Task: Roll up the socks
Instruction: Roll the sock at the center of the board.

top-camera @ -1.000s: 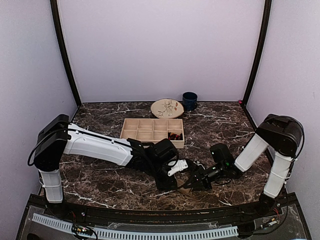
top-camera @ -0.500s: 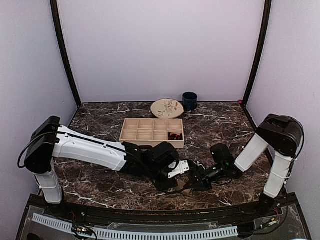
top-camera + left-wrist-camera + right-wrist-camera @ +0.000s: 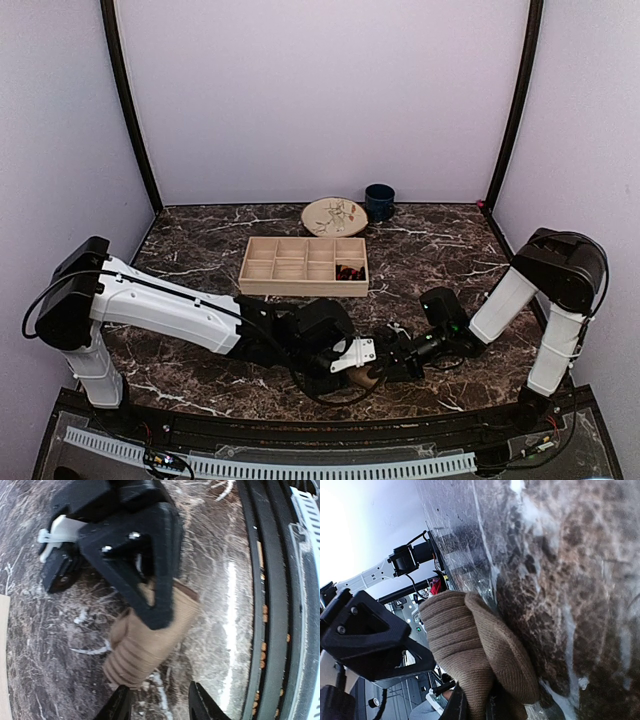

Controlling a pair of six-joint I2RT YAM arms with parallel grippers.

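Observation:
A tan ribbed sock [image 3: 369, 378] lies partly rolled on the marble table near the front edge. In the right wrist view the sock [image 3: 470, 640] is folded over itself, and my right gripper [image 3: 472, 706] is shut on its lower part. In the left wrist view the right gripper [image 3: 156, 611] holds the sock [image 3: 142, 650] pinched from the side. My left gripper [image 3: 157, 707] is open, its two fingertips just short of the sock's striped end and not touching it. In the top view the left gripper [image 3: 352, 366] and the right gripper [image 3: 388, 360] meet at the sock.
A wooden compartment tray [image 3: 304, 264] stands mid-table, with dark red items [image 3: 349, 269] in a right compartment. A patterned plate [image 3: 335, 216] and a dark blue mug [image 3: 379, 201] stand at the back. The black front rail [image 3: 270, 605] runs close to the sock.
My left gripper has risen slightly and shifted only a little, beside the sock. The right gripper has stayed on the sock, barely moving.

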